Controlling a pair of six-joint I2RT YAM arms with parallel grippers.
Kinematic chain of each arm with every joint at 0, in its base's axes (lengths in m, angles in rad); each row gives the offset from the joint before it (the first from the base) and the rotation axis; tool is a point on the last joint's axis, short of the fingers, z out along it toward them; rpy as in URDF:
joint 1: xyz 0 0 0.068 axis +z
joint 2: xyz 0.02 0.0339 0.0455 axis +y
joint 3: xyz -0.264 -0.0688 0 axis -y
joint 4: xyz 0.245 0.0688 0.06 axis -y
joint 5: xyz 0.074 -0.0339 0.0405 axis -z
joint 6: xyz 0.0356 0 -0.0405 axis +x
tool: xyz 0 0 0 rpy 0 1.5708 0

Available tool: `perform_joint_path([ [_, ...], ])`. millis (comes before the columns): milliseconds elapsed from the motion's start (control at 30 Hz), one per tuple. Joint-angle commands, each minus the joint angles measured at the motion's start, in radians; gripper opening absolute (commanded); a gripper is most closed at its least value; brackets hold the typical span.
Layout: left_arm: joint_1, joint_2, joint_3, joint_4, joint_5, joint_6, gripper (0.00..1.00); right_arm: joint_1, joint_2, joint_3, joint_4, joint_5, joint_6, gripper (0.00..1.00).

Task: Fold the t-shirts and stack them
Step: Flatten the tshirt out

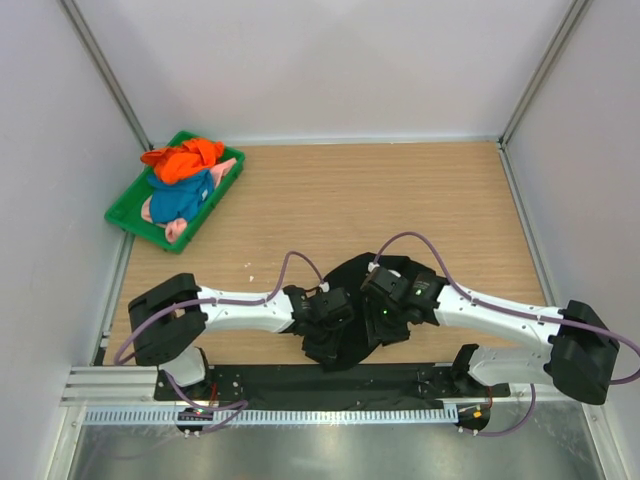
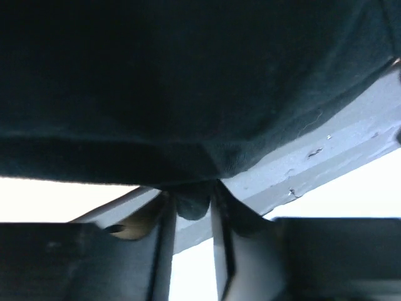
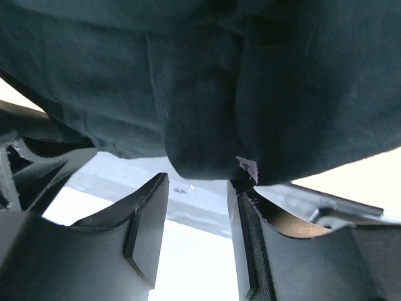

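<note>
- My left claw (image 2: 192, 202) is closed down narrow on a small fold of the black t-shirt (image 1: 345, 350). In the left wrist view the cloth nub is pinched between the two fingers (image 2: 164, 244).
- The rest of that shirt spreads across the top of the same view as one dark sheet.
- My right claw (image 3: 203, 179) stands about half closed, with a thick roll of the same black cloth at its open tips. A frayed bit of hem lies on one finger, but this is not yet a grip on the cloth.
- From above, both claws meet at the middle of the near edge of the tabletop (image 1: 420, 200), just beside each other. The black t-shirt is bunched up around and between them.
- Part of the black cloth hangs towards the near edge; I cannot tell how far it goes over.
- The other t-shirts are heaped in the green tray (image 1: 125, 215) at the far left corner, well apart from the arms.
- In that heap the orange t-shirt (image 1: 185, 160) is on top at the back and the blue t-shirt (image 1: 185, 197) is below it. The pink t-shirt (image 1: 176, 229) shows at the edges.
</note>
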State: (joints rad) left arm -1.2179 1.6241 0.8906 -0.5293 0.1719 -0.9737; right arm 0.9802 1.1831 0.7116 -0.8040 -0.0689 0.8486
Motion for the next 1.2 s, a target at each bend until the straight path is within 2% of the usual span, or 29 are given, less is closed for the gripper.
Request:
perform_joint_path([
  [0,-0.005,-0.03,0.002,0.043,-0.034,-0.017,0.23,0.005,-0.002,-0.014,0.104,0.043,0.056,0.5],
  [100,-0.003,-0.079,-0.004,0.016,-0.066,-0.023,0.1,0.005,0.009,-0.024,0.134,0.101,0.081,0.46],
  [167,-0.005,-0.107,0.004,-0.03,-0.089,-0.022,0.01,0.003,0.003,-0.023,0.126,0.157,0.087,0.36],
  [200,-0.003,-0.137,0.008,-0.047,-0.118,-0.019,0.0,0.003,0.001,-0.015,0.105,0.181,0.089,0.33],
  [233,-0.003,-0.153,0.025,-0.076,-0.144,-0.017,0.0,-0.001,0.001,-0.011,0.091,0.199,0.089,0.17],
  [300,-0.002,-0.212,0.047,-0.157,-0.226,-0.008,0.0,-0.003,-0.019,0.021,0.027,0.268,0.086,0.01],
  [367,0.001,-0.254,0.103,-0.228,-0.288,0.0,0.0,-0.005,-0.045,0.061,-0.036,0.331,0.083,0.01],
  [400,0.003,-0.274,0.131,-0.312,-0.331,0.009,0.0,-0.006,-0.078,0.116,-0.105,0.401,0.076,0.01],
  [533,0.041,-0.404,0.254,-0.464,-0.527,0.035,0.0,-0.026,-0.131,0.29,-0.277,0.563,0.011,0.01],
  [767,0.133,-0.495,0.526,-0.596,-0.736,0.185,0.0,-0.093,-0.1,0.627,-0.437,0.745,-0.14,0.01],
  [933,0.146,-0.503,0.759,-0.649,-0.911,0.321,0.0,-0.153,-0.042,0.894,-0.459,0.817,-0.282,0.01],
  [1167,0.146,-0.582,0.875,-0.586,-1.071,0.455,0.0,-0.184,0.0,1.198,-0.462,0.87,-0.396,0.01],
])
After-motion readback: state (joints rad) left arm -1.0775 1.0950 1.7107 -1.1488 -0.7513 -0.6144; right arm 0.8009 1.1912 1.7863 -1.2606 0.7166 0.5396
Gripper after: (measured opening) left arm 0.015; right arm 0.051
